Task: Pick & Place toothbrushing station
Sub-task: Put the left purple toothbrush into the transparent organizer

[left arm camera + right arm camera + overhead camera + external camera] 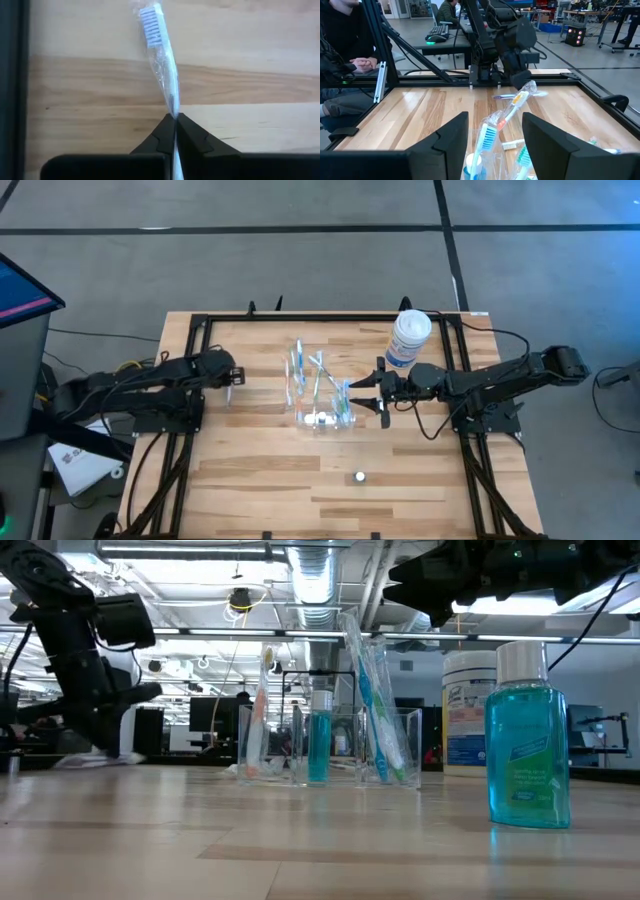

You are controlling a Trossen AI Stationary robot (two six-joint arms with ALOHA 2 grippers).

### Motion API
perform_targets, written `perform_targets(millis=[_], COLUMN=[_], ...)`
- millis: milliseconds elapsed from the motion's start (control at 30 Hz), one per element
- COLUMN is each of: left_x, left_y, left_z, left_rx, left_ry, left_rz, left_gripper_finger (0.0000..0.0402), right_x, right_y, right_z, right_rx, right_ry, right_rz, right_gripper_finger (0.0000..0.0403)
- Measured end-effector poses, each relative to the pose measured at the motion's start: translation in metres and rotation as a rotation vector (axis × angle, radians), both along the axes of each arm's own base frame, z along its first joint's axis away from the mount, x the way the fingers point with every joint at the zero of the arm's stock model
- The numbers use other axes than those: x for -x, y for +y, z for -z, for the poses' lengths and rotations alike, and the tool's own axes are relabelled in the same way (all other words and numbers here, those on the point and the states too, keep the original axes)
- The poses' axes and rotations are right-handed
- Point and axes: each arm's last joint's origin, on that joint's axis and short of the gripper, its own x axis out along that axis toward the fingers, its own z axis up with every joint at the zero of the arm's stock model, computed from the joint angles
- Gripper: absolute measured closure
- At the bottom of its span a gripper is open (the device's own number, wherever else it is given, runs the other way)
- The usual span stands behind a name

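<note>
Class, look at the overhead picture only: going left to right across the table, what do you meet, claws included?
Left claw shut on a wrapped toothbrush → clear organizer holding toothbrushes → open right claw → white tub.

Pale wood table point(250, 470), planked in light and tan strips, framed by black rails. Black arms, black left gripper point(175, 120) and right gripper point(492, 131). White toothbrush point(159, 47) with white-and-blue bristles, in clear wrap. Clear cup point(385, 745) with blue, green and orange-tinted brushes. Teal mouthwash bottle point(529, 750), white cap, green label. White wipes tub point(408, 338), blue label.
</note>
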Motion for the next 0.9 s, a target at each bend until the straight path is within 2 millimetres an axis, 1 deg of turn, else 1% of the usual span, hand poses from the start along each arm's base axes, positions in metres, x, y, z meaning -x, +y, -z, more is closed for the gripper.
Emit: perform_targets(millis=[267, 533, 700, 900], left_x=[-0.011, -0.030, -0.038, -0.044], left_y=[-0.010, -0.022, -0.030, -0.040], left_z=[-0.015, -0.031, -0.039, -0.045], left_rx=[-0.123, -0.270, -0.361, -0.425], left_ry=[-0.142, -0.305, -0.354, -0.410], left_rz=[0.132, 0.300, 0.373, 0.454], left_gripper_finger=[0.0401, 0.0401, 0.0401, 0.0401], right_x=[0.000, 0.000, 0.000, 0.000], right_y=[0.000, 0.000, 0.000, 0.000], right_z=[0.000, 0.000, 0.000, 0.000], right_rx=[0.000, 0.000, 0.000, 0.000], right_ry=[0.000, 0.000, 0.001, 0.001], right_rz=[0.000, 0.000, 0.000, 0.000], right_gripper_finger=[0.0226, 0.0226, 0.0226, 0.0226])
